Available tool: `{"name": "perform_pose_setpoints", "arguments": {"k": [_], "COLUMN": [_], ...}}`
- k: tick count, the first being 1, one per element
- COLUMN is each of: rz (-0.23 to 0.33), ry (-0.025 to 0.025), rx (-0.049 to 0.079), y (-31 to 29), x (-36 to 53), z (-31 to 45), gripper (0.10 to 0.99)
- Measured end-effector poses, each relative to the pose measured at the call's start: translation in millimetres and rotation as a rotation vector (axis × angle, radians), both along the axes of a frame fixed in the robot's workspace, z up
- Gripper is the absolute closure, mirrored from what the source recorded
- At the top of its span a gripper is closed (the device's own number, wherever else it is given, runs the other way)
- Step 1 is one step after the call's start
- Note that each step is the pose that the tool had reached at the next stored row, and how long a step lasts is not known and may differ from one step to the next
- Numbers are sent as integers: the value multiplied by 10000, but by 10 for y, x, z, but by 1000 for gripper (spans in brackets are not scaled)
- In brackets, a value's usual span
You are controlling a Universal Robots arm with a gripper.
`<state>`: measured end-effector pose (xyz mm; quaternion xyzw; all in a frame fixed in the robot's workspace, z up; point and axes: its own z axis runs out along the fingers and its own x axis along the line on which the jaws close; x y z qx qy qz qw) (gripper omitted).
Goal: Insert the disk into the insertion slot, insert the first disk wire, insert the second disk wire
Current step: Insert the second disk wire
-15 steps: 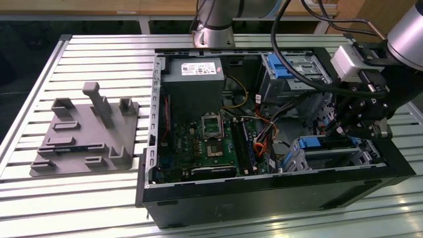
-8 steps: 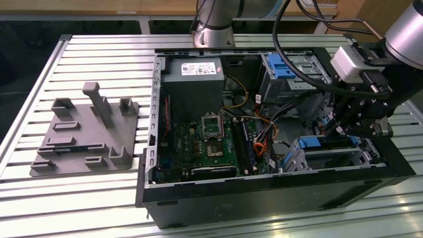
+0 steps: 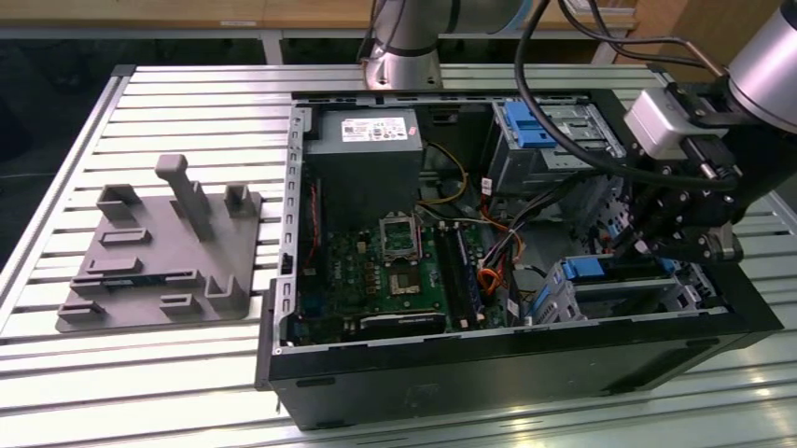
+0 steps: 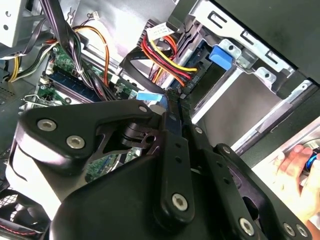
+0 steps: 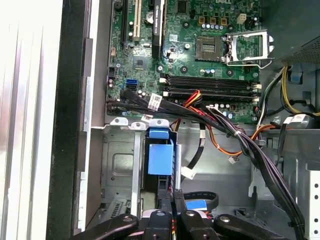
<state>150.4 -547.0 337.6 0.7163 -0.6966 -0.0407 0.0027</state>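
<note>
Grey moulded fixture plate (image 3: 149, 271): it is lying on the slatted table at the exterior view's left, well apart from the work; you are needing nothing from it.

Green motherboard (image 3: 392, 275): it is sitting in the middle of the open black computer case (image 3: 498, 369); you are keeping the arm off it.

Red, yellow and black wire bundle (image 4: 160, 55): it is hanging just beside the fingertips in the second wrist view, next to a small light-blue flat plug (image 4: 150, 96). Judging from this, you are working on a wire, not on the drive.

Disk (image 3: 610, 271): the flat grey drive in its bright blue plastic carrier is sitting inside the insertion slot (image 3: 678, 297), the low silver perforated sheet-metal bay at the case's near corner on the exterior view's right. In the first wrist view its blue tab (image 5: 160, 156) is showing at the bay's mouth, square to the metal walls (image 5: 117, 165).

Gripper (image 3: 660, 250): it is hovering over the bay, black fingers drawn together (image 4: 176, 97); I cannot tell whether they are pinching a plug.

Doing it well: you are wanting the plug square to the drive's edge, pressed straight, loose wires clear.

Person's hand (image 4: 292, 167): it is showing outside the case.
</note>
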Motion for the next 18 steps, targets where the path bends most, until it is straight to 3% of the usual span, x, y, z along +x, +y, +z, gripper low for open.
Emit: {"name": "perform_pose_setpoints", "arguments": {"k": [18], "rz": [0], "ry": [0], "rx": [1], "y": [-43], "x": [9], "z": [-1], "gripper": [945]}}
